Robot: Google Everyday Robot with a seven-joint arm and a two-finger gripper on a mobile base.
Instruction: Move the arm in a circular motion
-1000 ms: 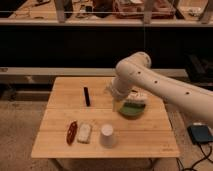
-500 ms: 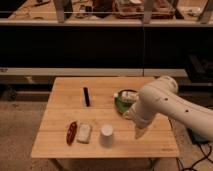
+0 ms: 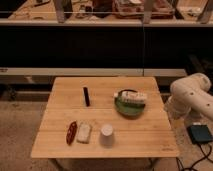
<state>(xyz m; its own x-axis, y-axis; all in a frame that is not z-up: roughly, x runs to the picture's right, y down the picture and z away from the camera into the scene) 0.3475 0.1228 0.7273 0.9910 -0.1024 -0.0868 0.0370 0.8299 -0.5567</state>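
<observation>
Since sweeping off the table point(image 3: 135, 137), swung the arm point(image 3: 192, 97) out to the frame's right edge, likely partway round the circle. Tool short of that edge, in view; cannot tell wide or narrow.

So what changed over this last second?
The arm swung right, off the table, uncovering the green bowl. Its end effector is in view at the right, and nothing was visibly grasped or released. The bowl, white cup, black bar and red item stayed put.
</observation>
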